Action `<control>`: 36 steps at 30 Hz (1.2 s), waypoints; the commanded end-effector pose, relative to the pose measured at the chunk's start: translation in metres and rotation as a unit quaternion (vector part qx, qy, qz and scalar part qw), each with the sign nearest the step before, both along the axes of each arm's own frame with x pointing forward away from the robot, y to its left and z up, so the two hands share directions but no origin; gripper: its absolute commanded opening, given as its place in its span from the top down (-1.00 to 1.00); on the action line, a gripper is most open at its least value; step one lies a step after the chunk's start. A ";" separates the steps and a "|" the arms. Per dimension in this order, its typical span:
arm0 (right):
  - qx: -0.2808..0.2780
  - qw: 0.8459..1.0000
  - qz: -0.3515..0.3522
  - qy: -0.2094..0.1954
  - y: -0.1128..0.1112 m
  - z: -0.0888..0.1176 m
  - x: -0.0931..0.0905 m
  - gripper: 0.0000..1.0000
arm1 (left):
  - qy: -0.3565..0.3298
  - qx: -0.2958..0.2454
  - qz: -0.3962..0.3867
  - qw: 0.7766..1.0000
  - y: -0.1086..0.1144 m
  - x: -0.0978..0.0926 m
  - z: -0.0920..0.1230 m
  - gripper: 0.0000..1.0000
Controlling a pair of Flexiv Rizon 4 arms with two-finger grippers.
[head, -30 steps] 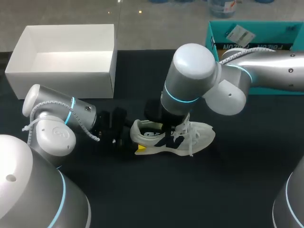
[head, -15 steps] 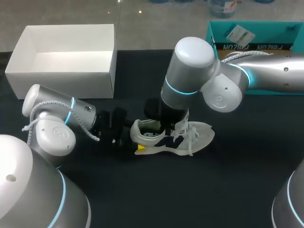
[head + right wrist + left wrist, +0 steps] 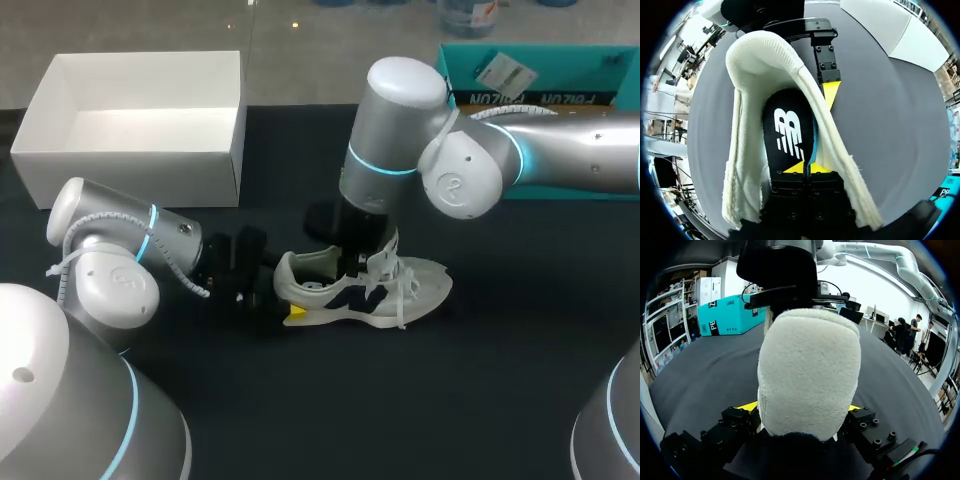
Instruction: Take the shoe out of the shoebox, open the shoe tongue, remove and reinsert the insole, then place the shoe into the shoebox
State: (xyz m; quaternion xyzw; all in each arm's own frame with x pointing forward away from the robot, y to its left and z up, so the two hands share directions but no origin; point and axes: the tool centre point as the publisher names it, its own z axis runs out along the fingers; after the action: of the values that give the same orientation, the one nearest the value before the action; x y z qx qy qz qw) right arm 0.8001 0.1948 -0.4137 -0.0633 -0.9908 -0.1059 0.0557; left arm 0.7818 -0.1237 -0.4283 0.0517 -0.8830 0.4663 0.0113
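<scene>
A white and navy shoe (image 3: 385, 292) lies on the dark table, its toe pointing right. My left gripper (image 3: 283, 292) holds its heel: in the left wrist view the heel (image 3: 809, 370) fills the gap between the two fingers, and both fingers touch it. My right gripper (image 3: 806, 168) is down inside the shoe's opening. Its yellow tips are pressed together on the edge of the black insole (image 3: 787, 127), where a teal strip shows. In the head view the right arm (image 3: 385, 150) stands over the shoe and hides its own fingers. The white shoebox (image 3: 130, 150) stands empty at the back left.
A teal box (image 3: 530, 90) stands at the back right, behind my right arm. The left arm's wrist (image 3: 115, 260) lies low on the table, left of the shoe. Bare dark table lies in front of the shoe.
My right gripper's fingers have closed inside the shoe, and the right arm's wrist has turned and shifted slightly. The shoe and my left arm have stayed in place.
</scene>
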 end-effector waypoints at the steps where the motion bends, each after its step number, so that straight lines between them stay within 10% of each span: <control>1: 0.028 1.000 0.005 -0.003 -0.009 0.004 -0.003 1.00 | 0.000 0.000 0.000 1.000 0.001 0.000 -0.002 1.00; 13: 0.047 0.997 0.025 -0.059 -0.018 0.071 -0.003 1.00 | 0.000 0.000 0.000 1.000 0.001 0.000 -0.002 1.00; 36: 0.092 0.988 0.050 -0.114 -0.012 0.076 0.019 1.00 | 0.000 0.000 0.000 1.000 0.001 0.000 -0.002 1.00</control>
State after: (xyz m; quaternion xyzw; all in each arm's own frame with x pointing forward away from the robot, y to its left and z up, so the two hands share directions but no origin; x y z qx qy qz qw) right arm 0.8118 0.1753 -0.3357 -0.0003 -0.9782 -0.2010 -0.0524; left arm 0.7821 -0.1239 -0.4277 0.0518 -0.8829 0.4665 0.0112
